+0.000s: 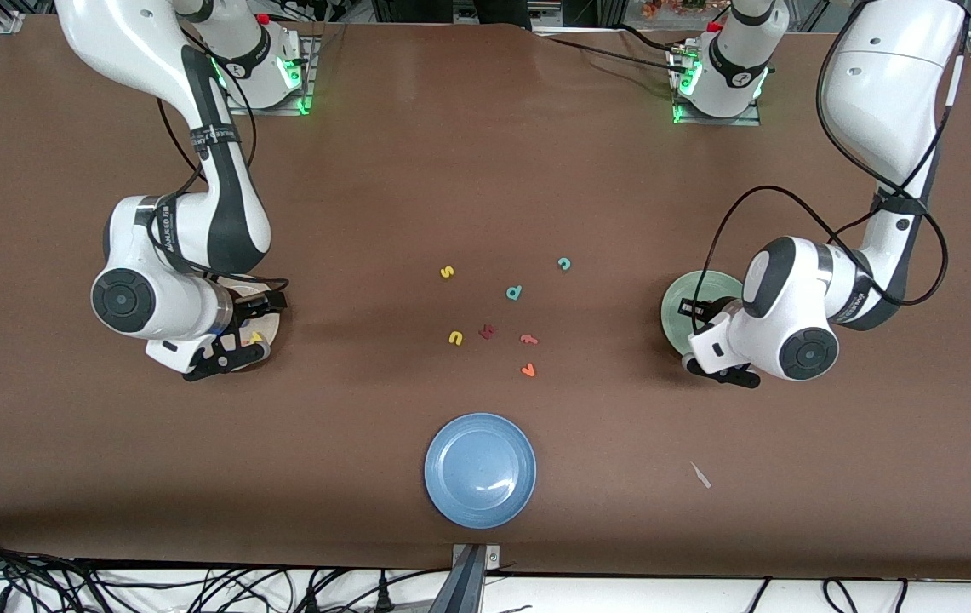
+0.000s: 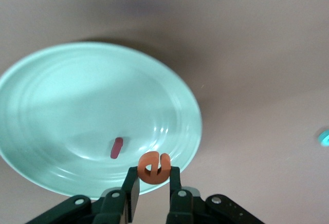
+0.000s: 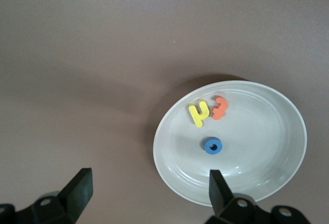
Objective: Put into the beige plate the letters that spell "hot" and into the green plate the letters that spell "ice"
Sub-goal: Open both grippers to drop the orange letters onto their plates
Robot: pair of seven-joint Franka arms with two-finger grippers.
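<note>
Left wrist view shows the left gripper (image 2: 153,183) pinching the orange "e" (image 2: 154,166) over the green plate (image 2: 61,80) holding the dark red "i" (image 2: 116,148), while the right gripper (image 3: 146,190), fingers spread, hangs over the beige plate (image 3: 267,147) containing "h" (image 3: 199,113), "o" (image 3: 212,145), "t" (image 3: 220,107).

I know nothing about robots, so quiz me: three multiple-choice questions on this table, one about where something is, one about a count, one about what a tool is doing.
1. Where is the small dark red bar-shaped foam letter?
A. In the round pale green plate
B. In the round blue plate
C. On the brown table

2. How many foam letters lie in the round beige plate?
A. One
B. Three
C. Five

3. What is the left tool doing?
A. Gaping empty
B. Gripping a blue ring
C. Gripping the orange foam "e"

Answers:
1 A, the left wrist view shows it lying in the green plate.
2 B, a yellow, an orange and a blue ring-shaped letter lie there, with the right tool open above.
3 C, the "e" sits pinched between its fingers over the green plate's rim.
</note>
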